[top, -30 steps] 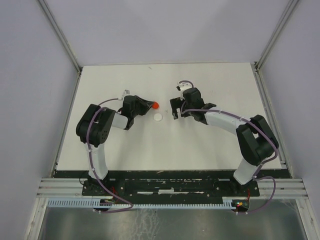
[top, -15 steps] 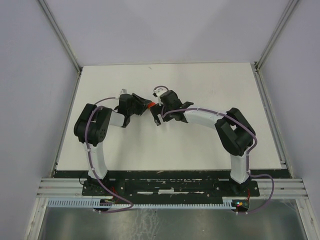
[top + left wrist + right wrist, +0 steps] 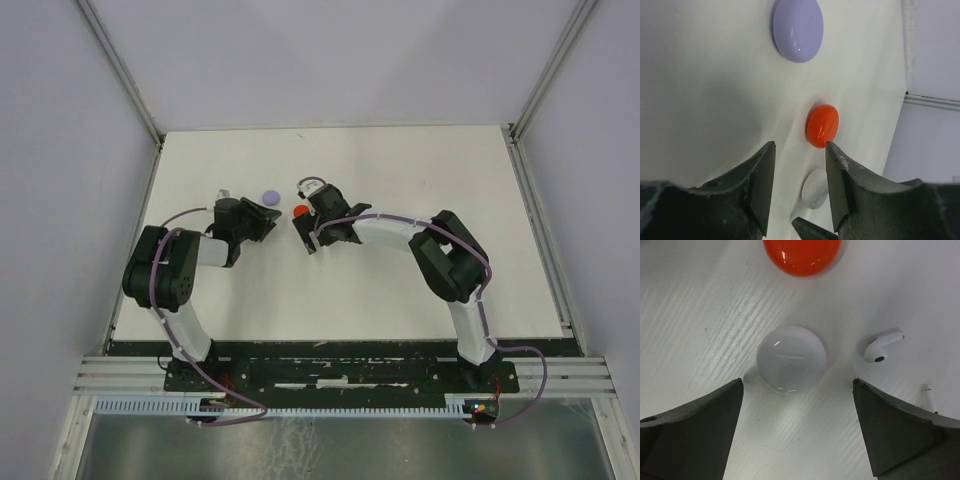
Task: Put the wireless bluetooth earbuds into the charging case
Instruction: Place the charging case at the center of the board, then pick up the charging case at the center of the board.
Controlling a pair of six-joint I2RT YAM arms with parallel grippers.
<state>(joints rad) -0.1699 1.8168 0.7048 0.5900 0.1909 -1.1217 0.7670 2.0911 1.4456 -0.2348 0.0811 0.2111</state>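
A white earbud point(image 3: 881, 346) lies on the table just right of a round white case point(image 3: 791, 359), and the tip of a second white piece point(image 3: 930, 399) shows by my right finger. My right gripper point(image 3: 797, 386) is open wide above the table, with the white case just ahead of its fingers. A round red case point(image 3: 802, 255) lies beyond. My left gripper point(image 3: 799, 162) is open and empty, and points at the red case point(image 3: 822, 125) and the white case point(image 3: 815, 189). A lavender case point(image 3: 797, 30) lies farther off. No red or lavender earbud shows.
From above, the lavender case point(image 3: 268, 197) and the red case point(image 3: 300, 211) sit mid-table between my left gripper point(image 3: 266, 219) and right gripper point(image 3: 308, 238). The right arm hides the white case. Grey walls stand along the left, back and right table edges.
My left gripper has drawn back to the left, away from the red case, uncovering the lavender case. My right gripper has moved left and now stands over the white case.
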